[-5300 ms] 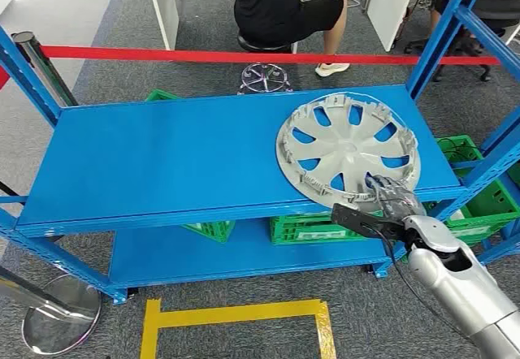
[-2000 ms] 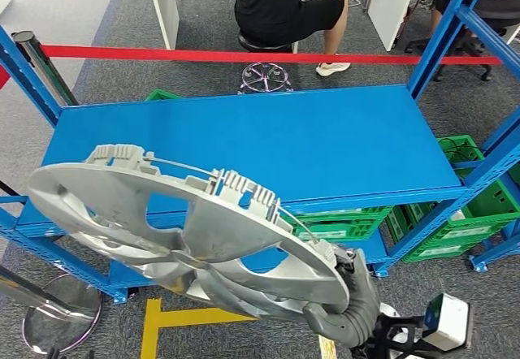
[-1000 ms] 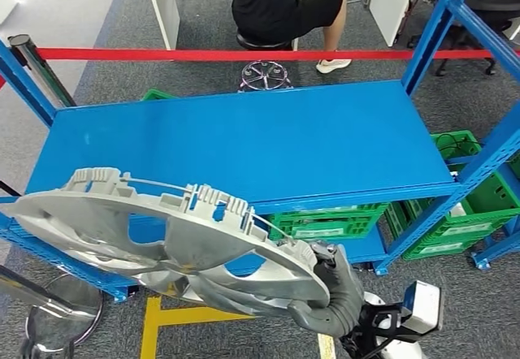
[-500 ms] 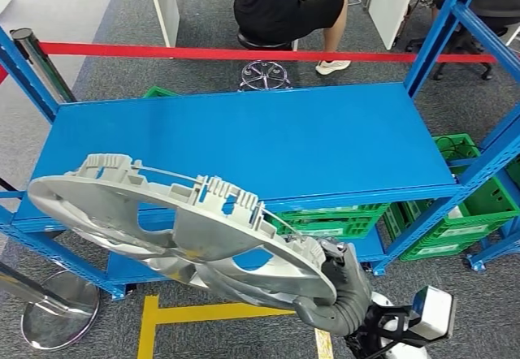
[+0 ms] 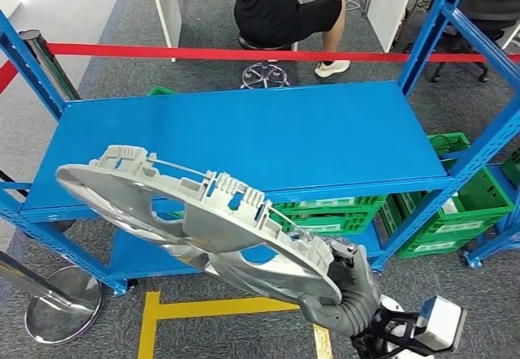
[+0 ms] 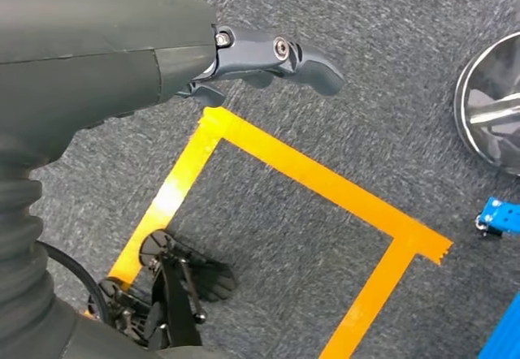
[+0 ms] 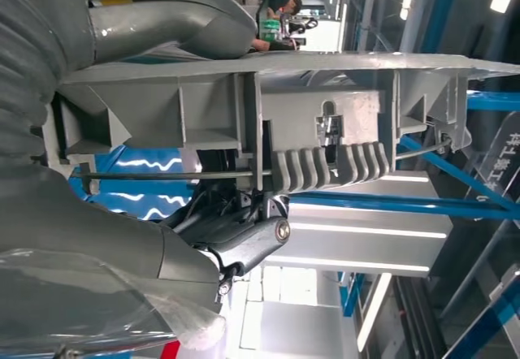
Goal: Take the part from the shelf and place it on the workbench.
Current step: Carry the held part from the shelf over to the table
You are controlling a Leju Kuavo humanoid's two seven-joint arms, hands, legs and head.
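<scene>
Pick is done: the part (image 5: 202, 221), a grey wheel cover, is off the blue shelf (image 5: 257, 136) and up in the air in front of it, tilted, well clear of the top deck. My right hand (image 5: 344, 294) grips it by the near rim; in the right wrist view the fingers (image 7: 245, 241) wrap under the clip ring. Left hand (image 6: 270, 54) hangs over the carpet and the yellow floor tape (image 6: 306, 172), holding nothing, fingers loosely extended. No workbench in any view, so I judge the carry and the set-down are all to come. Roughly halfway. A person sits behind the red barrier tape (image 5: 245, 53).
</scene>
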